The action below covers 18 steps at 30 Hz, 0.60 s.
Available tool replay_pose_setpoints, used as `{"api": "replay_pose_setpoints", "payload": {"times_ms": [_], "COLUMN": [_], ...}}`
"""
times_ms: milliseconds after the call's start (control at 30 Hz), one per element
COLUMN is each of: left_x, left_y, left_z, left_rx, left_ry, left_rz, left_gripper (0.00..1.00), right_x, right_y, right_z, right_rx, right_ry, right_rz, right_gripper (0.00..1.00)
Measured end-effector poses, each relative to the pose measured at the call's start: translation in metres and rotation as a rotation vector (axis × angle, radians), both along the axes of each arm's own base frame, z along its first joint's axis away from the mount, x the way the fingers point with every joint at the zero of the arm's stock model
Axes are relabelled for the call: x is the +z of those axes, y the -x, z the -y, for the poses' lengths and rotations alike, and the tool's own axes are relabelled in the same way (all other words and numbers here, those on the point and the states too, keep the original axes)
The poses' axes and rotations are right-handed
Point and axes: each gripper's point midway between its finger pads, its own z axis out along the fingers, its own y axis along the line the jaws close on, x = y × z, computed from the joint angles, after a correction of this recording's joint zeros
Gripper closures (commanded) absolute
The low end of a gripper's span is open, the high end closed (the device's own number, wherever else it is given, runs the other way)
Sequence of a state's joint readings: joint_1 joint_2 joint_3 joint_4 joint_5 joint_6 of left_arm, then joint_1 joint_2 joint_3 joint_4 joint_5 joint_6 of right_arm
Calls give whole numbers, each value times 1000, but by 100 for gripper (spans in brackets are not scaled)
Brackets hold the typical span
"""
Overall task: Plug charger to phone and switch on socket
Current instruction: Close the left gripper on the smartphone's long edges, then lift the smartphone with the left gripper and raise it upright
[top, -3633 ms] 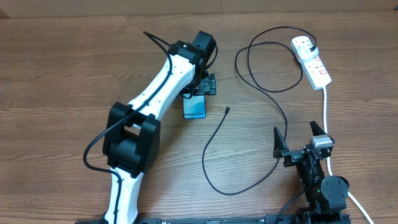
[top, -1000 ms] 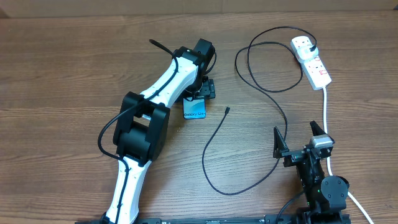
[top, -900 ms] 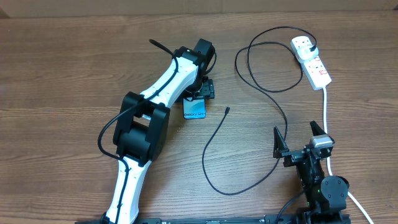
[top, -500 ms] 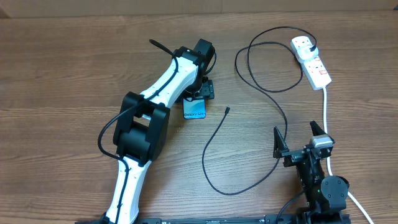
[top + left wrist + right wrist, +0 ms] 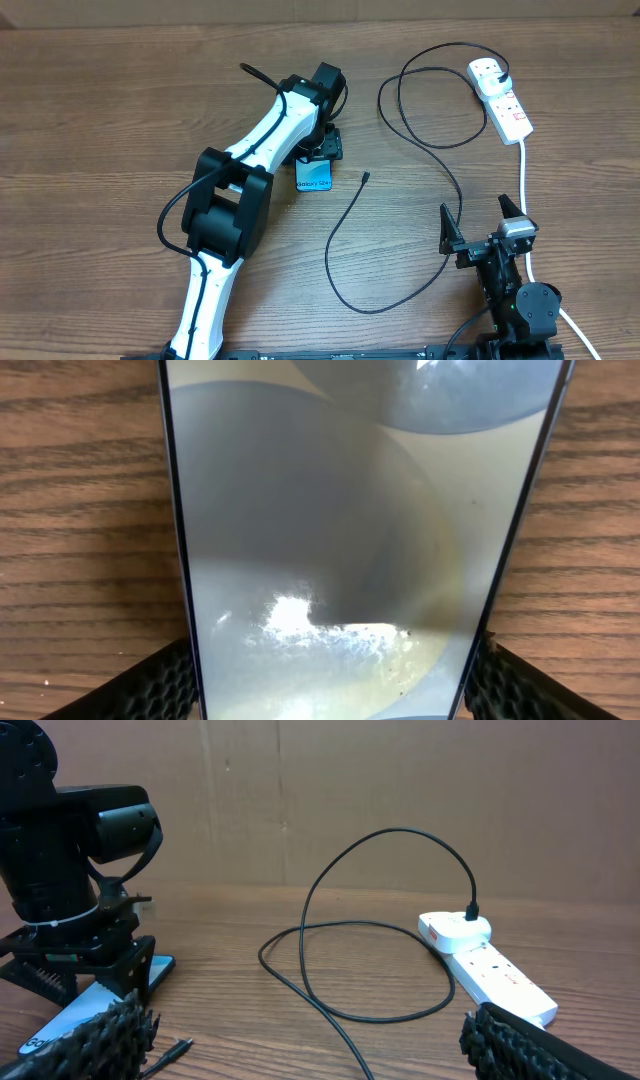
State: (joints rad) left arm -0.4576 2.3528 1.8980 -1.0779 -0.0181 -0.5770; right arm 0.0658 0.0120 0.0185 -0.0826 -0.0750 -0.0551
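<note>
The brown wooden table (image 5: 100, 120) lies bare along its 9 o'clock edge, with a plain brown wall (image 5: 400, 780) behind it. Over the last few seconds the left arm's elbow has swung up and toward the centre, and its claw (image 5: 322, 150) has settled in a touch. The phone (image 5: 313, 177) has barely moved and lies flat at the table's centre, screen up. In the wrist view the claw's pads (image 5: 165, 685) meet the phone's two long edges, so it looks clenched on the phone, steadying it for plugging. At 3 o'clock of the phone, near but apart, lies the connector tip (image 5: 366, 177) of the charger (image 5: 330, 255), untouched; its cable loops down toward 6 o'clock, then up to the socket (image 5: 503, 98) at 2 o'clock, where it is already plugged in. The right claw (image 5: 475, 215) has not stirred: it waits at 5 o'clock, released and wide. Its way to the tip is open table, though the cable loop and the thick white cord (image 5: 524, 190) lie close to it.
</note>
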Motion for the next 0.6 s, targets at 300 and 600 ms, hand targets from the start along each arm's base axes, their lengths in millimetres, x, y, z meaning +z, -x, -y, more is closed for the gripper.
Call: {"api": "replay_pose_setpoints", "payload": {"times_ms": [300,600], "left_x": [0,1], "left_y": [2,7], "left_z": [-2,-4], "left_rx": [1,2], "left_ry": [-6,-16], "left_rz": [-11,-31], "left_gripper": [27,29], "right_x": [0,0], "right_y": [0,0], "right_z": [0,0], "right_rx": [0,0], "right_ry": [0,0], "right_rz": [0,0], "right_gripper": [0,0]}}
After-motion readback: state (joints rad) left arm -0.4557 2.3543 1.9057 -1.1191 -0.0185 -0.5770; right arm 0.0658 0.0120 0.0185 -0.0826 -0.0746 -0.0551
